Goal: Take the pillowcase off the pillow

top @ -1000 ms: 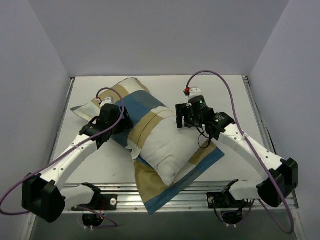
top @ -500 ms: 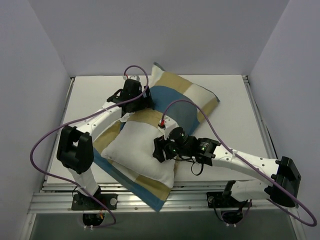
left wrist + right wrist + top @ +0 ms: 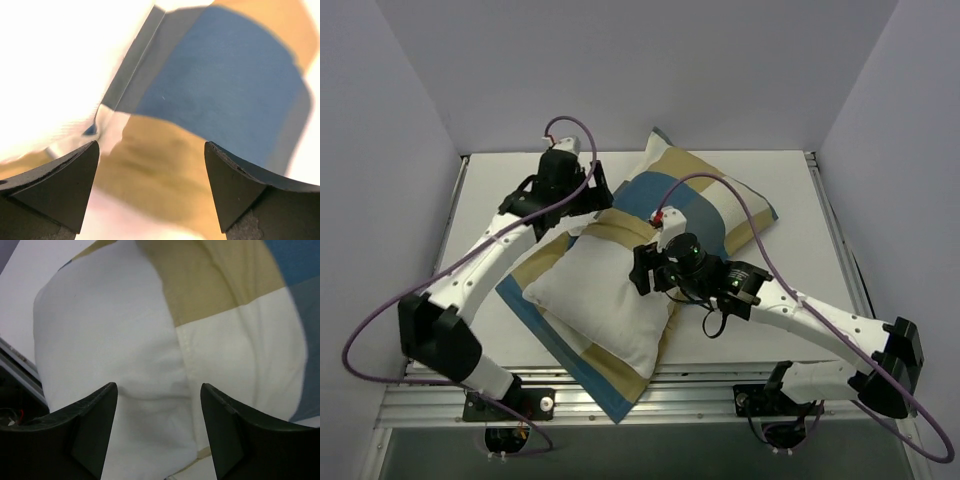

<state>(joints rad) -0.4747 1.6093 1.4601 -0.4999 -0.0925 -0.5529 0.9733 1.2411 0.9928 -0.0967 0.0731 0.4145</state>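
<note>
From above: one pillow (image 3: 600, 300) and one pillowcase (image 3: 705, 195) lie slantwise on the white surface (image 3: 800, 215), with two arms over them. The pillow's plain white half sticks out toward 7 o'clock. Its other half, toward 1 o'clock, sits inside the blue, tan and cream cover. A loose flap of the cover lies under the bare half and hangs over the surface's near edge at 6 o'clock. The left tool (image 3: 590, 200) sits at the cover's 10 o'clock edge. The right tool (image 3: 642, 272) is over the middle, just beside where white pillow meets tan cloth.

Left wrist view, blurred: the left tool (image 3: 150, 185) has its two fingers (image 3: 55, 185) spread wide, with nothing pinched between them. One blue block and one tan block of the pillowcase (image 3: 220, 85) fill the space beyond.

Right wrist view: the right tool (image 3: 155, 435) also has its two fingers (image 3: 85, 435) wide apart and grips nothing. Bare pillow (image 3: 100, 340) lies below from 9 to 6 o'clock. The pillowcase (image 3: 215, 285) covers 12 to 3 o'clock, its cream hem meeting the pillow.
</note>
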